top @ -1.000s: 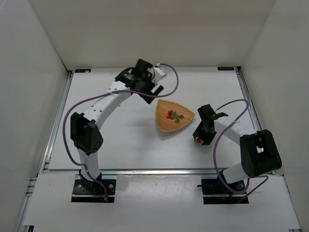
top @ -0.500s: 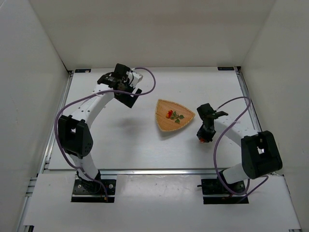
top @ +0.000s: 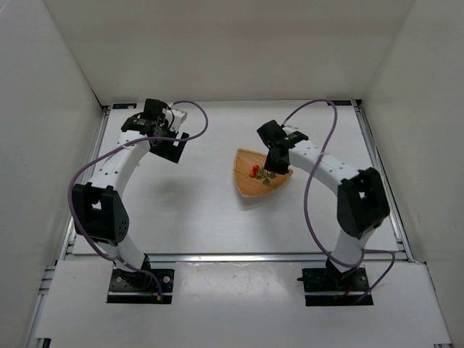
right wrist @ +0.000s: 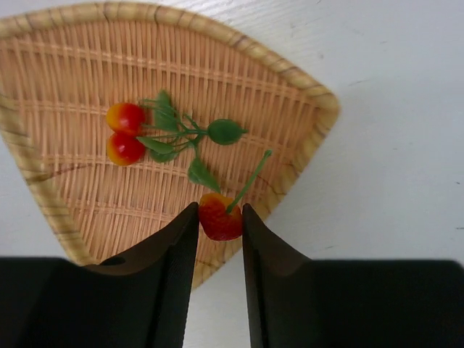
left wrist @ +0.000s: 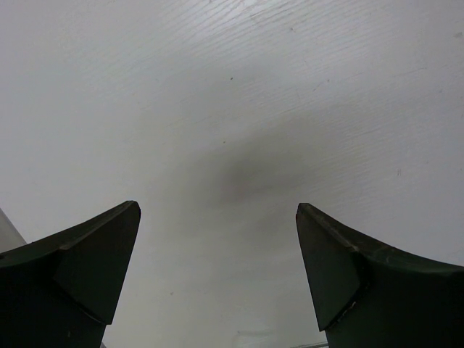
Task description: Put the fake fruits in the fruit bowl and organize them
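top view: two robot arms over a white table (top: 196, 210). the fruit bowl (top: 250, 187), a shallow tan wicker basket w/ a rounded-triangle shape, sits right of the table's centre. the right gripper (top: 274, 163) hangs over the bowl. the left gripper (top: 170, 143) is well apart from it, over bare table at far left.

right wrist view: the right gripper's fingers pinch a single berry (right wrist: 220, 222) by its red body, one on each side. its thin green stem (right wrist: 250, 177) angles away along the bowl's rim. the berry is just inside the rim, over the woven floor; can't tell if it touches the weave. a cluster (right wrist: 156, 132) of two red-orange berries w/ green leaves lies in the bowl, near the held berry but apart from it.

left wrist view: the left gripper's fingers are spread wide w/ nothing btwn them, only table below.

handling, as a judgement: the berry looks tiny, very light and prob. hard, smooth plastic. being round and slippery, it could pop out of a hard squeeze or roll once let go. the best hold is across the widest part of the body, as here; the stem looks too thin and bendy to grip. the cluster's leaves look soft, so it is better taken by a berry or where the stems meet.
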Motion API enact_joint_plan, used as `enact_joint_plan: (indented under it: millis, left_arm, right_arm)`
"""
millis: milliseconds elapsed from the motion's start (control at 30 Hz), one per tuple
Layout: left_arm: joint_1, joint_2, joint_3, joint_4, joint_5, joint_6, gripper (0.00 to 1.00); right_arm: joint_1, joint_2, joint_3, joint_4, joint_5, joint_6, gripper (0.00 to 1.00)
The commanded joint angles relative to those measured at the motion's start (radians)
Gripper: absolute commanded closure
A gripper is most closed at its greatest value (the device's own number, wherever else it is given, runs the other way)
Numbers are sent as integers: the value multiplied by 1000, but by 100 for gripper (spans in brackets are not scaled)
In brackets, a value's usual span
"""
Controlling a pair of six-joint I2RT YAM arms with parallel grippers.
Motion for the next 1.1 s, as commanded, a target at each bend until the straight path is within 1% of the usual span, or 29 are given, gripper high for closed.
enact_joint_plan:
  millis: [0,33,100,133,200,267,300,367,400,433,467,500,533,567,600,633,667,700,733,767,833,867,900,967,1033,1067]
  left_arm:
    - [31,-85,-15,14,37,-10,0]
    - [44,-85,-24,14,37,-10,0]
    - [55,-97,-33,14,48,-10,0]
    - [64,-97,-33,14,48,-10,0]
    - [75,-106,-33,14,57,-10,0]
    - [75,-106,-33,14,57,-10,0]
    - [87,-116,-33,14,57,-10,0]
    - [100,-116,-33,14,57,-10,0]
    - [115,-126,-33,14,57,-21,0]
    - [133,-126,-33,14,66,-21,0]
    - [145,-126,-33,23,66,-35,0]
    - [156,-139,-42,23,66,-35,0]
    - [182,-139,-42,23,66,-47,0]
    - [196,-151,-54,23,66,-61,0]
    - [222,-160,-67,32,66,-72,0]
    - [236,-160,-67,32,66,-72,0]
    - [248,-169,-82,41,57,-72,0]
    - [259,-169,-82,41,57,-82,0]
    - [279,-169,-93,41,22,-93,0]
    - [288,-169,-93,41,10,-93,0]
    - [311,-169,-103,41,-9,-102,0]
    - [311,-169,-113,41,-9,-102,0]
    - [322,-182,-113,41,-9,-102,0]
    - [322,-192,-133,41,-9,-102,0]
    - [333,-203,-133,41,-9,-102,0]
    - [333,-214,-142,41,-9,-102,0]
  right_arm:
    - [24,67,97,-89,-15,-45,63]
    - [24,67,98,-98,-15,-57,50]
    - [24,67,108,-98,-15,-69,35]
    - [24,40,108,-98,-27,-81,19]
    - [34,9,108,-111,-40,-91,9]
    - [34,-74,93,-120,-40,-91,1]
    - [34,-142,84,-120,-40,-91,1]
    - [23,-219,56,-120,-24,-91,1]
    - [-5,-297,17,-129,-15,-80,1]
    - [-26,-339,-13,-129,-30,-80,1]
    - [-84,-423,-43,-129,-46,-80,1]
    - [-119,-463,-78,-129,-67,-89,1]
    - [-159,-503,-156,-129,-93,-133,1]
    - [-240,-541,-195,-129,-116,-159,1]
    - [-282,-612,-233,-129,-153,-182,1]
    - [-323,-644,-296,-129,-167,-202,1]
    - [-401,-702,-319,-147,-167,-219,1]
    - [-437,-730,-338,-173,-156,-232,1]
    - [-471,-758,-356,-174,-141,-241,0]
    - [-533,-810,-385,-183,-141,-255,0]
    - [-606,-856,-396,-172,-153,-284,0]
    - [-621,-885,-408,-172,-184,-298,0]
    - [-634,-885,-409,-160,-252,-307,0]
    - [-634,-895,-399,-160,-290,-307,0]
    - [-634,-881,-390,-183,-290,-307,0]
    - [-634,-872,-390,-183,-263,-298,0]
